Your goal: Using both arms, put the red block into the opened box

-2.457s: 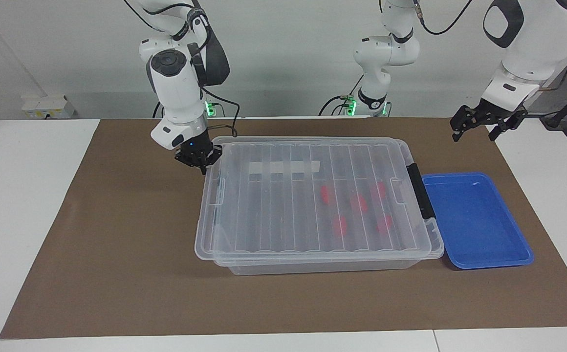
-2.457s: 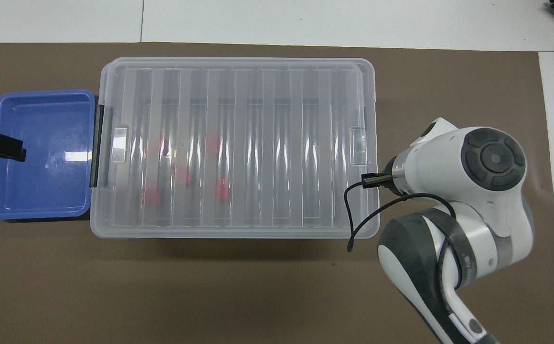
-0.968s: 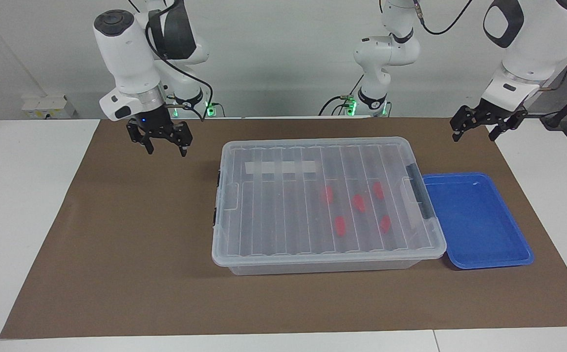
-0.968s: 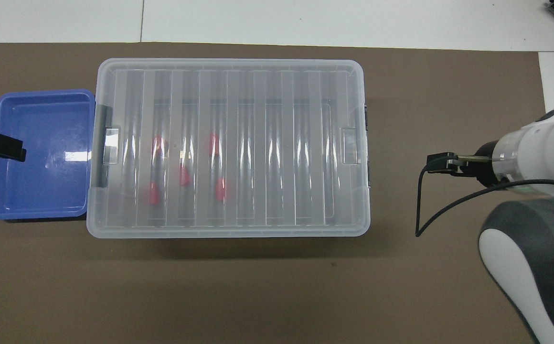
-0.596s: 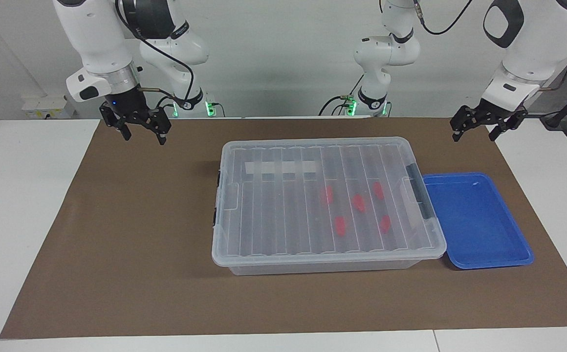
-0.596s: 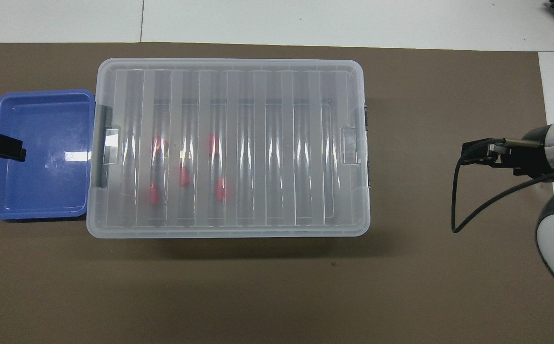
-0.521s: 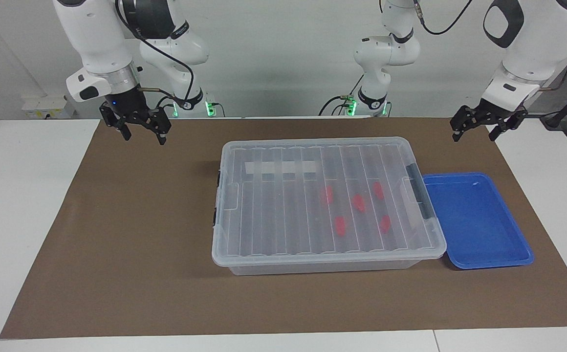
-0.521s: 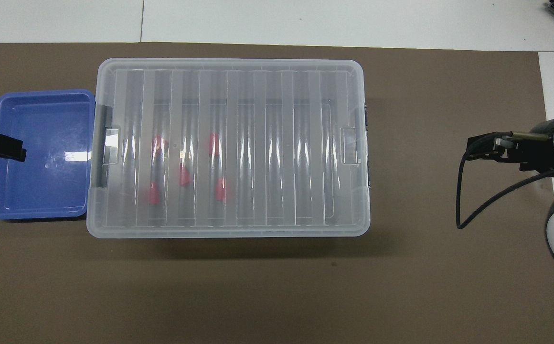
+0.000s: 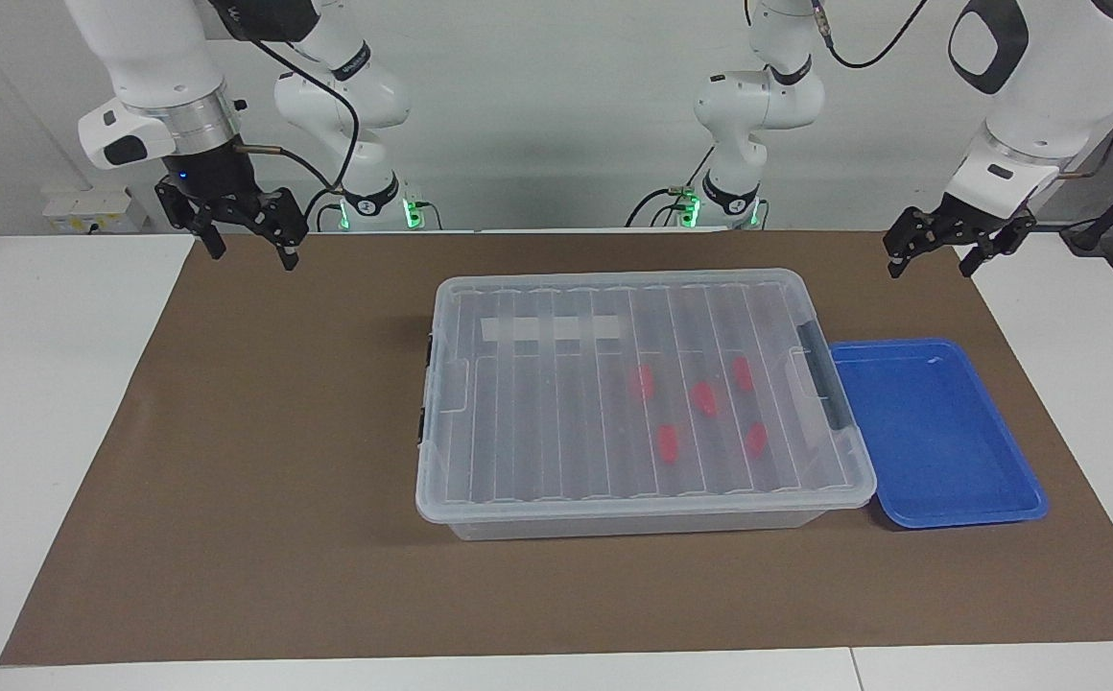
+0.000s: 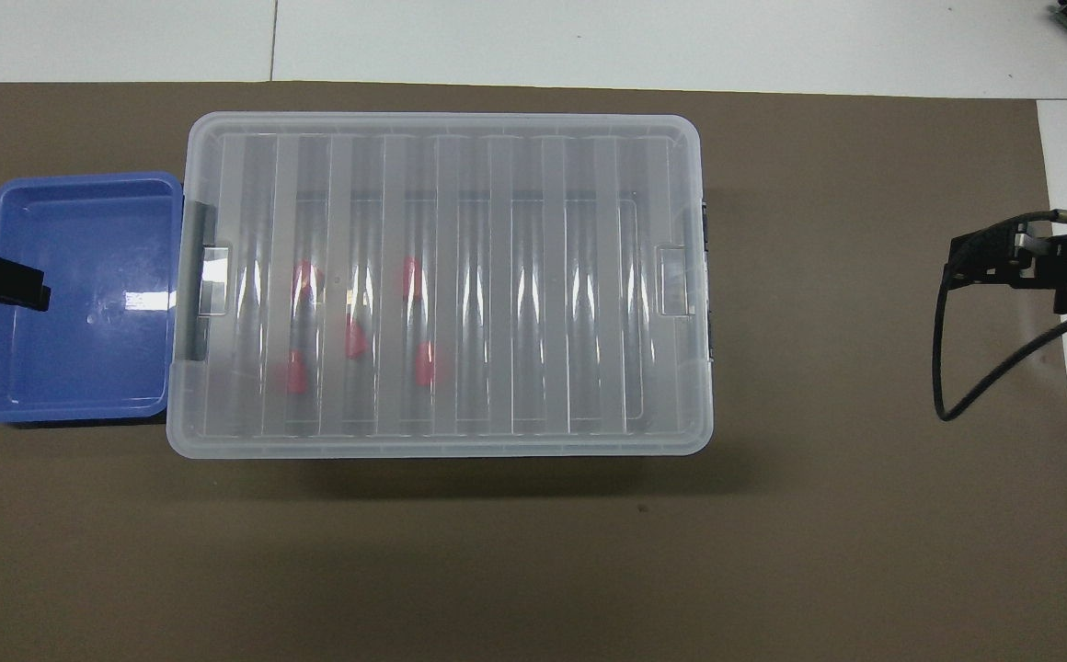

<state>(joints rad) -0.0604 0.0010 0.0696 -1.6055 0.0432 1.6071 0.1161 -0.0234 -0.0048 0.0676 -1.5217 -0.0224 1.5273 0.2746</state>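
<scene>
1. Bench (image 9: 38,403) is white and carries a brown mat (image 9: 230,499) that fills the lower and middle frame of the facing view.
2. Box (image 9: 614,523) is clear plastic and sits on the mat at center frame, a bit toward the left arm's end. Its ribbed clear lid (image 9: 537,422) lies flat on it and covers the whole top.
3. Five red blocks show through the lid, all inside the box, in the half toward the left arm's end. They are spaced apart, not touching.
4. The two lowest in the facing view are red block (image 9: 669,443) and another (image 9: 756,440). Three sit higher: (image 9: 643,382), (image 9: 703,398), (image 9: 742,374).
5. Blue tray (image 9: 959,518) is at center right of the facing view, on the mat just beside the box end with the black handle (image 9: 822,376).
6. White tape strip (image 9: 552,329) is on the box's far side wall, seen through the lid, upper part of the box in the facing view.
7. Right tool (image 9: 254,257) is at the upper left of the facing view, in the air over the mat's corner. Its fingers are spread wide and hold nothing. It is well apart from the box.
8. Left tool (image 9: 931,271) is at the upper right of the facing view, in the air over the mat's other robot-end corner. Its fingers are also wide and hold nothing.
9. Overhead view: only a black tip of the left tool (image 10: 0,283) shows at the mid-left edge, and the right tool (image 10: 1003,253) is at the mid-right edge.
</scene>
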